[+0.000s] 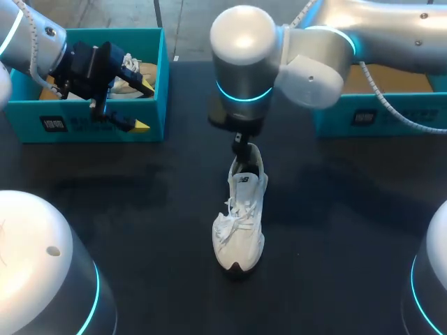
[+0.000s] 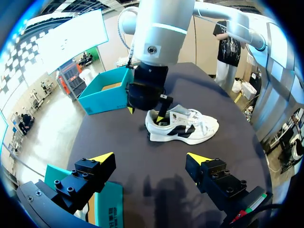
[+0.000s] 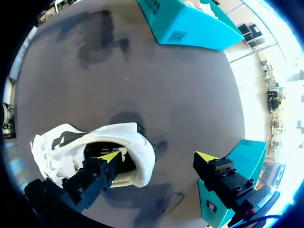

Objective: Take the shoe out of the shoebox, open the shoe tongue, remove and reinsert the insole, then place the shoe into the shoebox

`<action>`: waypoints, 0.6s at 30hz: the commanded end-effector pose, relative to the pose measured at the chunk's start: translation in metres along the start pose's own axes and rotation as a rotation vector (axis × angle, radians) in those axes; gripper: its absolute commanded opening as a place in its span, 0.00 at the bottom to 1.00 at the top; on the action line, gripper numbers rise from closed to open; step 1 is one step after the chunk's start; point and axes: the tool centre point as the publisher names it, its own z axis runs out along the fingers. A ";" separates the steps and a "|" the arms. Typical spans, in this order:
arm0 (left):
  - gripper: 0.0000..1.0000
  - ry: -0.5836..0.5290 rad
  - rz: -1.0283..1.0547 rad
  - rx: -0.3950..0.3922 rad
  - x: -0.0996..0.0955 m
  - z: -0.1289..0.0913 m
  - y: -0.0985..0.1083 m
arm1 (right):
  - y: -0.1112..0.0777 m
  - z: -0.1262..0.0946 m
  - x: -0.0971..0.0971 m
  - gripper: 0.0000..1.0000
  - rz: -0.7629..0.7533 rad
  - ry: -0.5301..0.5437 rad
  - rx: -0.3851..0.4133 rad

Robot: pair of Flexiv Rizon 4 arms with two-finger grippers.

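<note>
White shoe point(image 1: 239, 223) upright on the black table point(image 1: 140, 230), right gripper point(image 3: 159, 159) spread at its heel, one finger inside the opening, left gripper point(image 2: 149, 159) spread over the far left shoebox point(image 1: 162, 77), right shoebox point(image 1: 377, 115) far right.

Left arm point(image 1: 31, 35) far left, left fingers point(image 2: 95, 168) wide apart; right arm point(image 1: 391, 28) centred, wrist apparently vertical, right fingers point(image 3: 218, 173) apart

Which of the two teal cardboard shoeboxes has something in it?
The left teal shoebox, under the left gripper: a pale shoe lies inside. The right shoebox shows only bare brown bottom.
</note>
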 end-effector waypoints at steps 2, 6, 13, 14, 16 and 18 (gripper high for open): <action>1.00 0.000 0.000 -0.003 0.000 0.000 0.000 | 0.001 0.021 0.001 0.94 -0.037 0.014 0.025; 1.00 0.000 0.000 -0.003 0.000 0.000 0.000 | -0.008 0.028 0.002 0.87 -0.041 0.025 0.026; 1.00 0.000 0.000 -0.003 0.000 0.000 0.000 | -0.016 0.043 0.002 0.77 -0.064 0.047 0.026; 1.00 0.000 0.000 -0.003 0.000 0.000 0.000 | -0.016 0.045 0.003 0.75 -0.067 0.051 0.027; 1.00 0.000 0.000 -0.003 0.000 0.000 0.000 | -0.016 0.047 0.004 0.64 -0.075 0.055 0.031; 1.00 0.000 0.000 -0.003 0.000 0.000 0.000 | -0.016 0.049 0.005 0.51 -0.082 0.058 0.032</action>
